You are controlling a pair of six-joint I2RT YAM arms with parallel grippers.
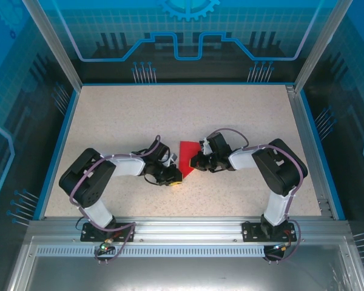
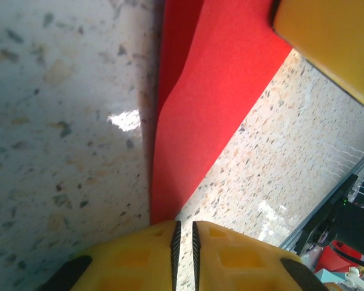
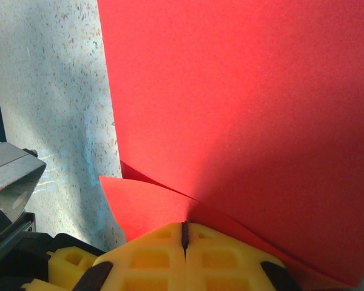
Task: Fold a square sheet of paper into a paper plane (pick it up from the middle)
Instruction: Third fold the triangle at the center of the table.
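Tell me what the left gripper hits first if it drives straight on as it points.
Probably the red paper, right at the left gripper's tips; the right gripper's yellow finger lies beyond, depth unclear.

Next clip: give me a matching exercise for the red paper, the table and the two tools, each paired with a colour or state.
Things:
1. red paper
2. table
3. left tool
4. right tool

Descriptions:
a. speckled beige
b. shut, pinching the paper
c. slim gap between its fingers
d. creased, between the two tools

Pairs: 1-d, 2-a, 3-c, 4-b
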